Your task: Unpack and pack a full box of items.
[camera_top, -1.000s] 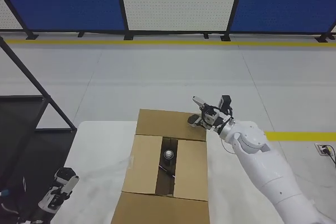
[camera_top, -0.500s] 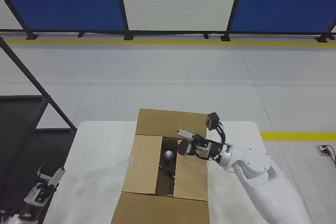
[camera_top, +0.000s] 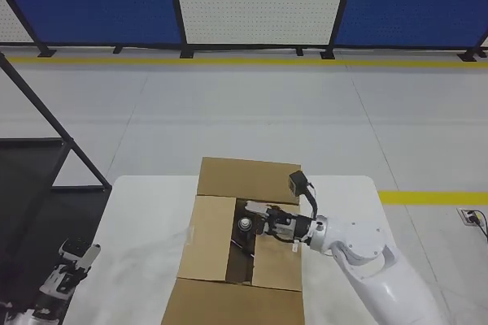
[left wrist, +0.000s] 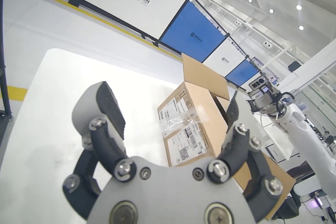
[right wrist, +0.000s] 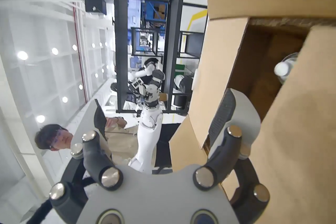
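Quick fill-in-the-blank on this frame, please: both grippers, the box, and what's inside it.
1. The right gripper over the cardboard box is ____.
2. Between the box's flaps shows a white-capped ____.
3. The box stands on a ____ table.
4. The left gripper holds ____.
Missing words: open; bottle; white; nothing.

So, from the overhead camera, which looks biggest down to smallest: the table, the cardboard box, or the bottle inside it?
1. table, the largest
2. cardboard box
3. bottle, the smallest by far; only its top shows between the flaps, so its full size can't be judged.
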